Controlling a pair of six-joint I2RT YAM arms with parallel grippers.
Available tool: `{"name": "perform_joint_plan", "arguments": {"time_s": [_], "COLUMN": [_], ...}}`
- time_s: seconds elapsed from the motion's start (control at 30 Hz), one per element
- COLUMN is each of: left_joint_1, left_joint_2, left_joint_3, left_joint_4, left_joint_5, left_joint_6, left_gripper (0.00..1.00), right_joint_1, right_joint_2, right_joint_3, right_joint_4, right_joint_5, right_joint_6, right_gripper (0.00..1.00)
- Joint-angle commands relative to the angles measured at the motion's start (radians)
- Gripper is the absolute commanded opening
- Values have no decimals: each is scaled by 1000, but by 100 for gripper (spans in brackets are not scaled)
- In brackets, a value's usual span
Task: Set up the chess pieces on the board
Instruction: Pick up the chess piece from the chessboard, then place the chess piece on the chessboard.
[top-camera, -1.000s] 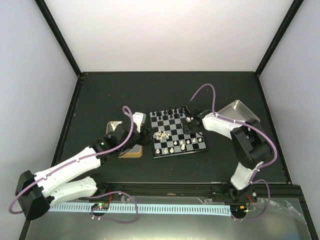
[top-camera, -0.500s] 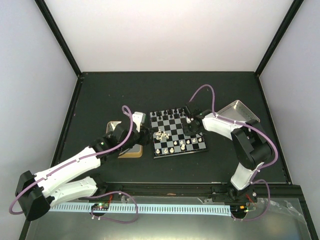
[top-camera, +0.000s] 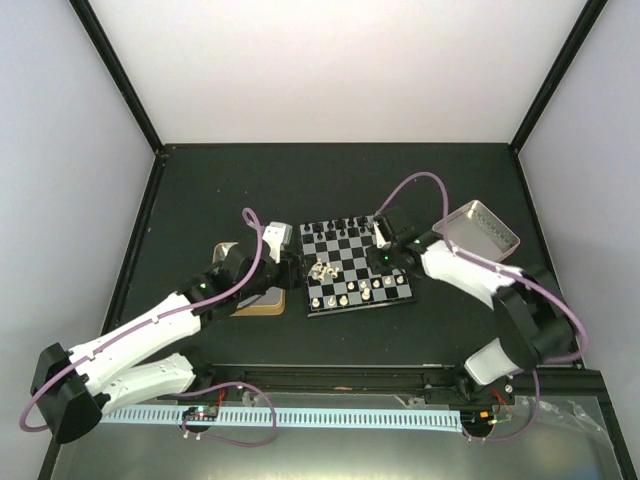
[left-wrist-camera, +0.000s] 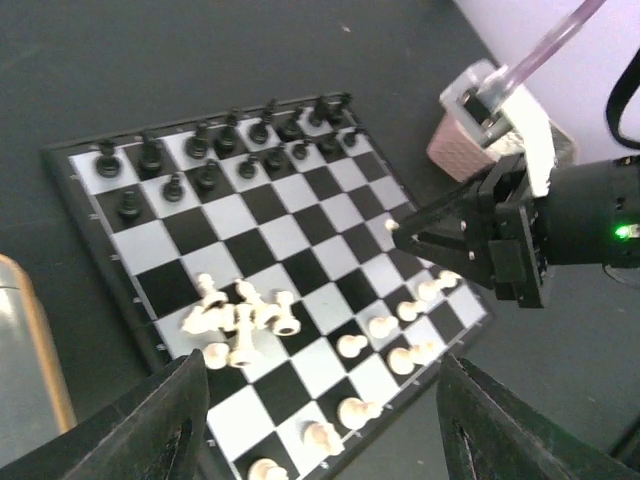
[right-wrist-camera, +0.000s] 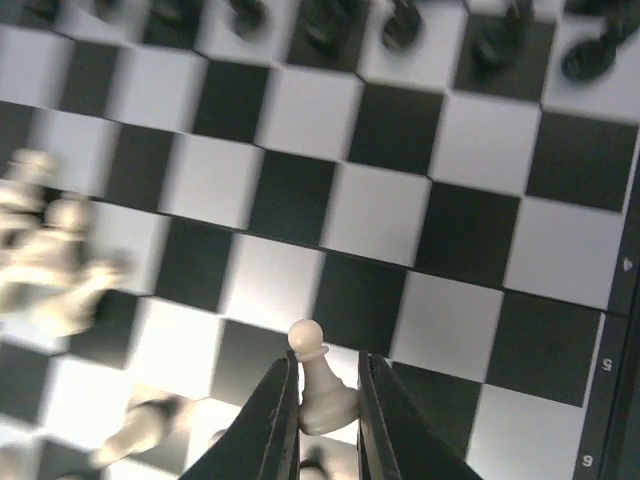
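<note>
now right tool (right-wrist-camera: 325, 362) clamped on cream pawn (right-wrist-camera: 318, 392), previously wider; left tool (left-wrist-camera: 315, 368) apart.

The right gripper (right-wrist-camera: 323, 368) is closing on a cream pawn (right-wrist-camera: 314, 352) over the board's (top-camera: 340, 246) right side, while the right arm (top-camera: 470, 276) is swinging its elbow outward, uncovering the tray (top-camera: 482, 228).

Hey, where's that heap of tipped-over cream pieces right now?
In the top view, the heap of cream pieces lies on the board, left of its middle, between the far black rows and the near cream rows.
</note>
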Motion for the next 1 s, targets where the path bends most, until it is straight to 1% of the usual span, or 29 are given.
{"name": "perform_joint_plan", "arguments": {"time_s": [0.0, 0.1, 0.23, 0.33, 0.47, 0.6, 0.8, 0.97], "left_joint_1": [15, 21, 33, 44, 48, 51, 53, 53], "left_joint_2": [-20, -17, -8, -2, 31, 75, 111, 119], "left_joint_3": [19, 41, 82, 91, 95, 120, 115, 100], "left_joint_4": [106, 138, 137, 177, 245, 243, 271, 324], "left_joint_5": [218, 342, 446, 530, 637, 674, 670, 700], "left_joint_6": [15, 15, -19, -76, -176, -213, -250, -289], "left_gripper": [66, 69, 72, 73, 72, 65, 47, 35], "right_joint_1": [4, 7, 9, 12, 14, 15, 15, 16], "right_joint_2": [-200, -303, -411, -470, -522, -559, -579, -584], "right_joint_3": [-78, -139, -198, -229, -261, -272, -282, -292], "right_joint_4": [215, 317, 413, 458, 501, 512, 518, 525], "right_joint_5": [-221, -417, -636, -750, -860, -872, -872, -866], "right_joint_6": [-66, -87, -98, -106, -110, -109, -105, -102], "right_gripper": [10, 11, 11, 12, 12, 12, 12, 12]}}
